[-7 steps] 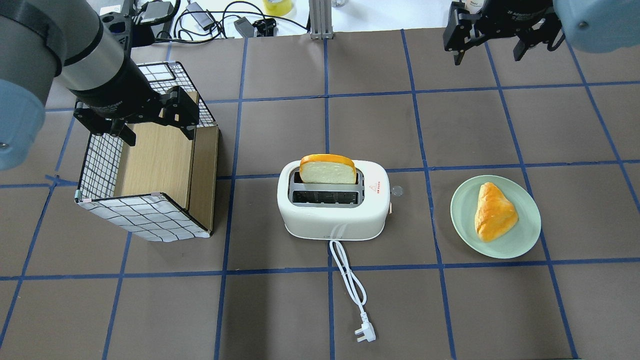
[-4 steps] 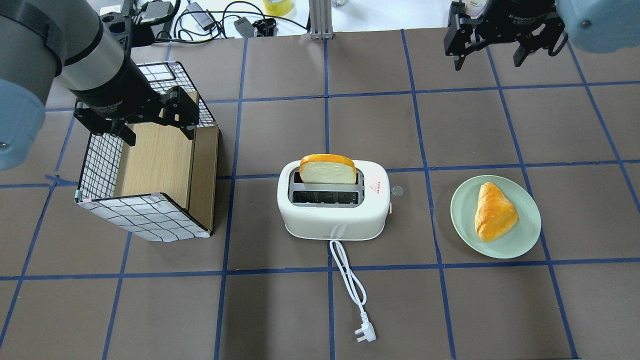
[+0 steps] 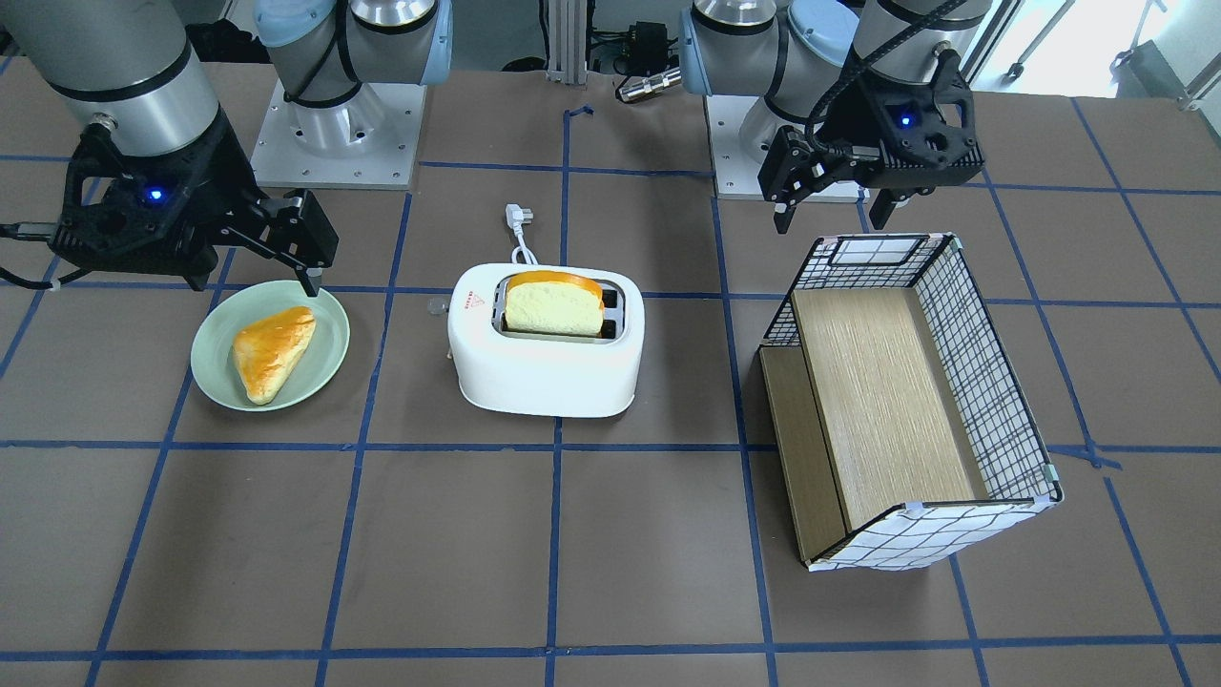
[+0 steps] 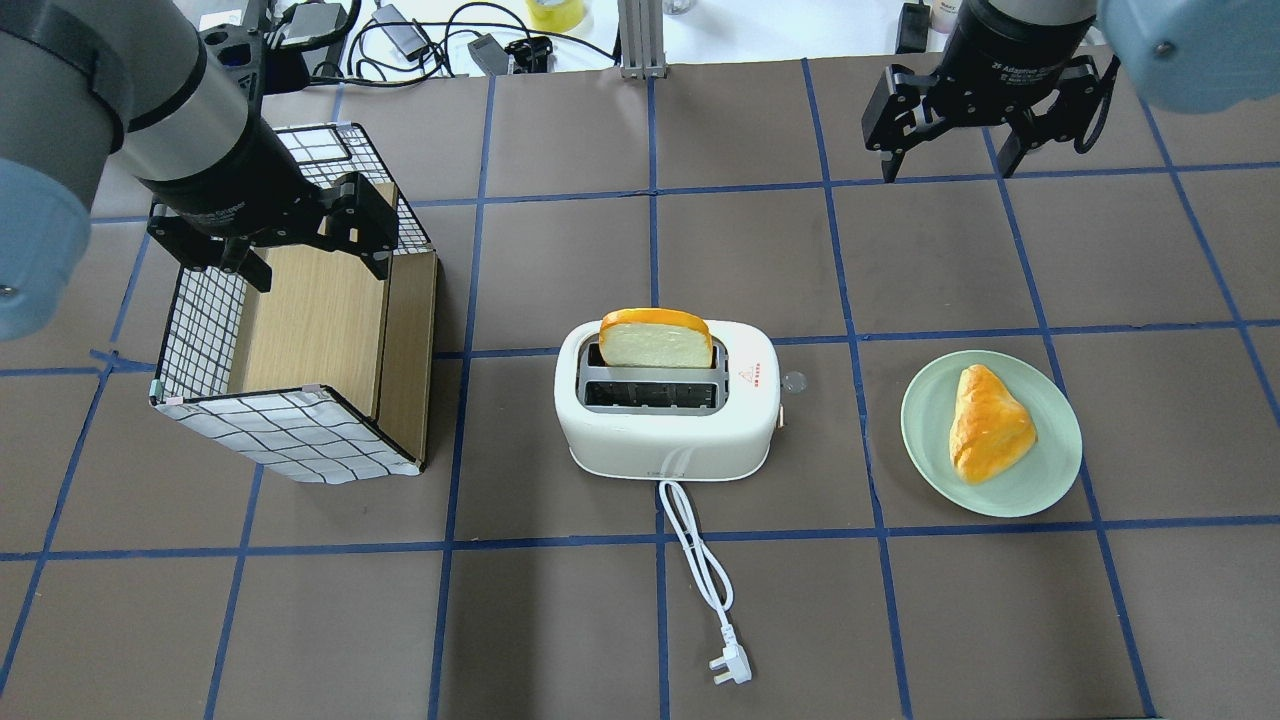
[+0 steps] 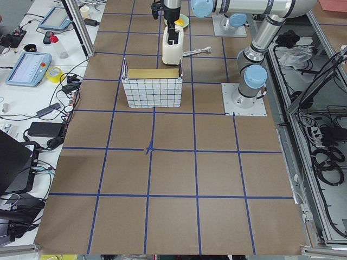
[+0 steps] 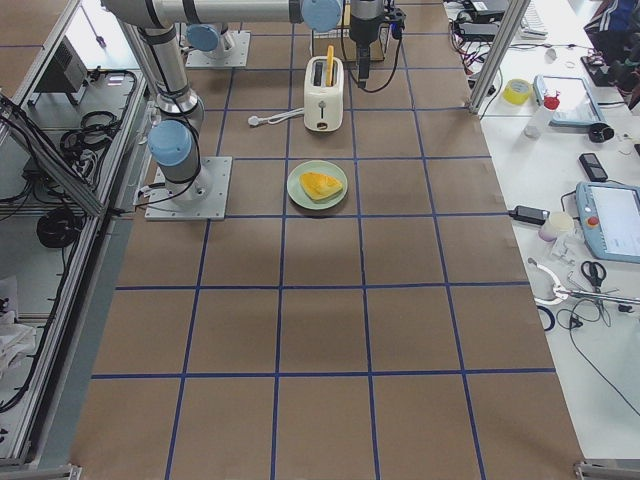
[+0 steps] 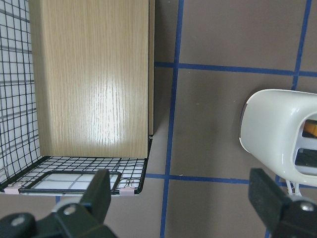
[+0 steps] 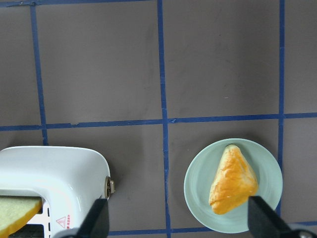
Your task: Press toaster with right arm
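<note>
While the right arm's black fingers (image 4: 884,140) hang spread wide, the glossy white two-slot toaster (image 4: 665,435) sits centre of the brown taped worktop (image 4: 740,260), well apart; left arm's fingers (image 4: 375,235) splayed over the grid-patterned box (image 4: 300,440).

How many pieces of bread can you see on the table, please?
2. One slice stands in the toaster's slot farther from the robot; one triangular bun lies on the green plate beside it. The other slot looks empty.

White toaster (image 4: 665,415) upright mid-table; right arm (image 3: 114,67) hovers well apart.
</note>
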Robot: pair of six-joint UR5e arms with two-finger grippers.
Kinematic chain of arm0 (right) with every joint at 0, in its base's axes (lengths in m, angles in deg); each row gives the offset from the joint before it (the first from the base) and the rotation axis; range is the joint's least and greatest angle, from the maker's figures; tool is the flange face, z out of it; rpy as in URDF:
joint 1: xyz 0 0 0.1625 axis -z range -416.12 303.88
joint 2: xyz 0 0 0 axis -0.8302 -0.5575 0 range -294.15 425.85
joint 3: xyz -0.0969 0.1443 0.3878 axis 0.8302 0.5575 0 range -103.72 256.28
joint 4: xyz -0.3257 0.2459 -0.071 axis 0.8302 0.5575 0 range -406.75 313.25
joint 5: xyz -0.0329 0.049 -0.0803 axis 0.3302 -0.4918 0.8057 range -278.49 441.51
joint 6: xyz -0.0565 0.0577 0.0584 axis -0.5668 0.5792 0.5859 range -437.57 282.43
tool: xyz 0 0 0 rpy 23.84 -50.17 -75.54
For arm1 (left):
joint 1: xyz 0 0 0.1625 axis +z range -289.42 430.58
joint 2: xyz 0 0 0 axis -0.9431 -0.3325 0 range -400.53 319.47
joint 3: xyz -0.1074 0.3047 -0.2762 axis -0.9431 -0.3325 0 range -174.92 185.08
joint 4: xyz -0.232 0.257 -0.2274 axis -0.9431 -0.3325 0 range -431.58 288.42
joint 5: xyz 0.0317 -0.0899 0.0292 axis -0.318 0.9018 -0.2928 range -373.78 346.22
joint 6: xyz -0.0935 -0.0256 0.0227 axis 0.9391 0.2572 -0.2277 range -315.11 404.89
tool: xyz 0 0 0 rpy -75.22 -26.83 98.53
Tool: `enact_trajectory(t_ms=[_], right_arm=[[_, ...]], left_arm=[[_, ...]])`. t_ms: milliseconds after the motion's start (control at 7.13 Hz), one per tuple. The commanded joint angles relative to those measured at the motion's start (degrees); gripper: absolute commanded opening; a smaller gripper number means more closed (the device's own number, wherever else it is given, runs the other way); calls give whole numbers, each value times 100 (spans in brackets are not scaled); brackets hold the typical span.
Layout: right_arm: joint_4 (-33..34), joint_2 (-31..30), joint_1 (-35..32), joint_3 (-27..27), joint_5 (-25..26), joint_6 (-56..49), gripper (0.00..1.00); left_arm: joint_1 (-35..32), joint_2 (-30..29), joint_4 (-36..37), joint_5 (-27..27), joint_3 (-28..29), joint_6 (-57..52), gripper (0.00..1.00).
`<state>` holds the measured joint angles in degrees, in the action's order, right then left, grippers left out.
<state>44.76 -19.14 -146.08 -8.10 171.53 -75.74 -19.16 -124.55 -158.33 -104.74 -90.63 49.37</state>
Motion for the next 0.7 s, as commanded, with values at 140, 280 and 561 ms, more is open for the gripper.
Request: enact_trajectory(t_ms=[140,280,561], right_arm=[[42,18,-3,-8,-423,37,100],[95,27,14,-26,-424,-15,100],[165,62,75,-8,-345,-42,100]], left_arm=[[0,0,0,-9,0,0,100],[0,0,0,0,0,0,100],[0,0,0,0,0,0,100]])
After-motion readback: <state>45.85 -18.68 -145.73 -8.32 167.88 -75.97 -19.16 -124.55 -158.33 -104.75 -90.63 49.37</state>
